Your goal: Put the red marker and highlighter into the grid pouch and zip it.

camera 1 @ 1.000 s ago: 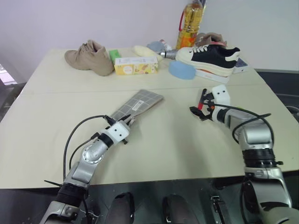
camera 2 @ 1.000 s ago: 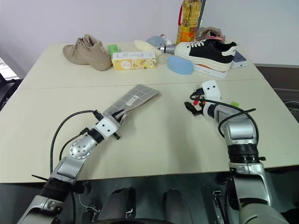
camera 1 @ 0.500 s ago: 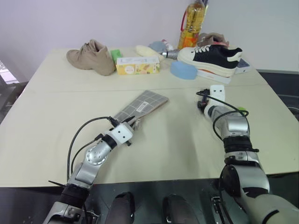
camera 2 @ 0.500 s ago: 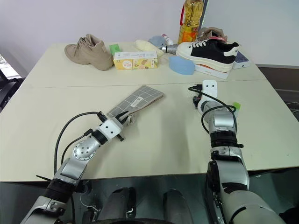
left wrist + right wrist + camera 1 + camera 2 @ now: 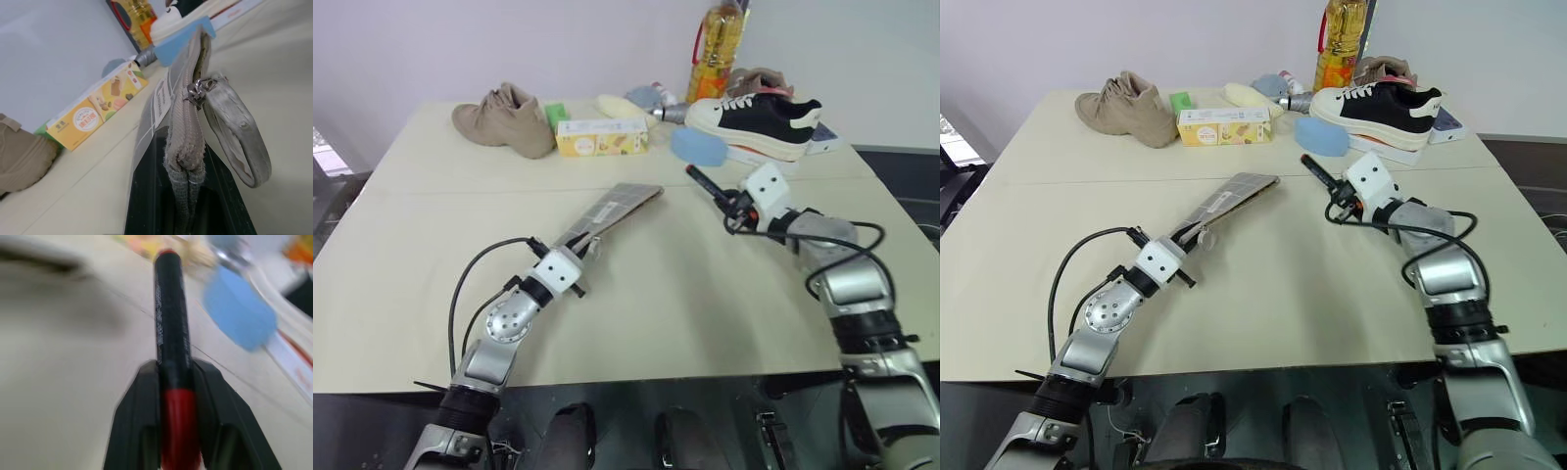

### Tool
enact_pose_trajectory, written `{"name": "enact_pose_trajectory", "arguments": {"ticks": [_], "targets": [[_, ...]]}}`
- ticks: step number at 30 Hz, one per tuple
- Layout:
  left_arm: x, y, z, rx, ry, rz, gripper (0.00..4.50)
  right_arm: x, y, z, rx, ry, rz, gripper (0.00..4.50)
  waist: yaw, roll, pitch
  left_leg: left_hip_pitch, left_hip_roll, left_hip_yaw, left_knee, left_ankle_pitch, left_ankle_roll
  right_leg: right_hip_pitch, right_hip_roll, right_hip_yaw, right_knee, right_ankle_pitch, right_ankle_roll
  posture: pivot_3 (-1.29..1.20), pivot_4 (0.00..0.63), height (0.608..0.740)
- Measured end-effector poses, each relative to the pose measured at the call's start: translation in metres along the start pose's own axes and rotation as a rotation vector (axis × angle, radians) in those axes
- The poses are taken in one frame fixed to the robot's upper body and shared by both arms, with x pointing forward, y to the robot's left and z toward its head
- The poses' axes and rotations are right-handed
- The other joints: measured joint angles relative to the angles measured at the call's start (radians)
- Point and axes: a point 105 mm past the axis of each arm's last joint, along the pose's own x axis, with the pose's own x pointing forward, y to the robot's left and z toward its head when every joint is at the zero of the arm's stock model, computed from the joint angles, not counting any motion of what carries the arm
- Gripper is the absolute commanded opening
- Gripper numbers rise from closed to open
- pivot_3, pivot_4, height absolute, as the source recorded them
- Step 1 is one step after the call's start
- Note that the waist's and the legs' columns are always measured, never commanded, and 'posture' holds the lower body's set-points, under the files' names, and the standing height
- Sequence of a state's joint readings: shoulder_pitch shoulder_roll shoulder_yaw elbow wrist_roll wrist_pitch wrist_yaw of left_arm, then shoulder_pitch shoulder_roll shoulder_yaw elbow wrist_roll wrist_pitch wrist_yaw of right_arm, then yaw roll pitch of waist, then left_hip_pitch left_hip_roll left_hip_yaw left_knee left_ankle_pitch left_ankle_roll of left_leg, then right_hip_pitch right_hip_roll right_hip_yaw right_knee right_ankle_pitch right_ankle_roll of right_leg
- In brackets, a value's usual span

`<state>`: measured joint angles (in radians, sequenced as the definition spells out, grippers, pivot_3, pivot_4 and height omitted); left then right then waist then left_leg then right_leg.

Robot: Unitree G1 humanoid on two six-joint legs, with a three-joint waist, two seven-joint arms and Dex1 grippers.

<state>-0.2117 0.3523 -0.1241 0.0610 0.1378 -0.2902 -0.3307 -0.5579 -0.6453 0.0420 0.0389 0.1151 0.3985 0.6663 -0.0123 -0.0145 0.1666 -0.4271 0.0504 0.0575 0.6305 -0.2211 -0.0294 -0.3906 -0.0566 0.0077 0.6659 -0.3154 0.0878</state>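
My right tool (image 5: pixel 732 203) is clamped on the red marker (image 5: pixel 705 186). The black end of the marker sticks out past the fingers, up off the tabletop (image 5: pixel 705 294), and it points toward my left side and a little away from me.

My left tool (image 5: pixel 582 247) is shut tight on the near end of the grid pouch (image 5: pixel 612 208), right by the zip pull loop (image 5: pixel 234 132). That end is lifted a bit, and the far end of the pouch is held up off the tabletop too. The pouch runs long, from my left tool out toward the middle of the tabletop.

So the pouch lies to the left of the marker, with a clear gap between them. The marker's long line points roughly toward the far part of the pouch, not at its zip end. I think I need to bring the marker over to the open far end of the pouch. From the left wrist view the zip looks open there.

I cannot pick out the highlighter for sure.
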Motion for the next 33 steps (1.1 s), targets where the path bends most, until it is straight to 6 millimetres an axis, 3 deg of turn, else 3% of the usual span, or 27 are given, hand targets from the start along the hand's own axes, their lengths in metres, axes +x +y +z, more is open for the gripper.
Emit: {"name": "enact_pose_trajectory", "arguments": {"ticks": [4, 11, 26, 33], "targets": [[0.003, 0.001, 0.004, -0.005, -0.016, -0.012, 0.00, -0.004, 0.021, -0.002, -0.034, 0.009, 0.117, 0.36, -0.003, 0.000, 0.000, 0.001, 0.000, 0.000, 0.001, 0.000, 0.000, 0.000, 0.000, 0.001, 0.000, 0.001, 0.001, 0.00, 0.150, 0.740], [0.006, 0.003, 0.008, -0.005, -0.034, -0.015, 0.00, -0.001, 0.032, -0.002, -0.068, 0.020, 0.157, 0.36, 0.001, 0.000, 0.000, 0.000, 0.000, 0.001, 0.001, 0.000, 0.000, 0.000, 0.000, 0.002, 0.000, 0.001, 0.001, 0.00, 0.150, 0.740], [0.006, 0.000, 0.007, 0.003, -0.033, -0.046, 0.00, -0.006, 0.038, 0.002, -0.072, 0.001, 0.201, 0.36, 0.001, 0.000, 0.000, 0.000, 0.000, 0.001, 0.001, 0.000, 0.000, 0.000, 0.000, 0.002, 0.000, 0.001, 0.001, 0.00, 0.150, 0.740], [0.006, -0.001, 0.007, 0.003, -0.031, -0.048, 0.00, -0.011, 0.031, 0.005, -0.067, -0.012, 0.186, 0.36, 0.000, 0.000, 0.000, 0.001, 0.000, 0.001, 0.001, 0.000, 0.000, 0.000, 0.000, 0.002, 0.000, 0.001, 0.001, 0.00, 0.150, 0.740]]}}
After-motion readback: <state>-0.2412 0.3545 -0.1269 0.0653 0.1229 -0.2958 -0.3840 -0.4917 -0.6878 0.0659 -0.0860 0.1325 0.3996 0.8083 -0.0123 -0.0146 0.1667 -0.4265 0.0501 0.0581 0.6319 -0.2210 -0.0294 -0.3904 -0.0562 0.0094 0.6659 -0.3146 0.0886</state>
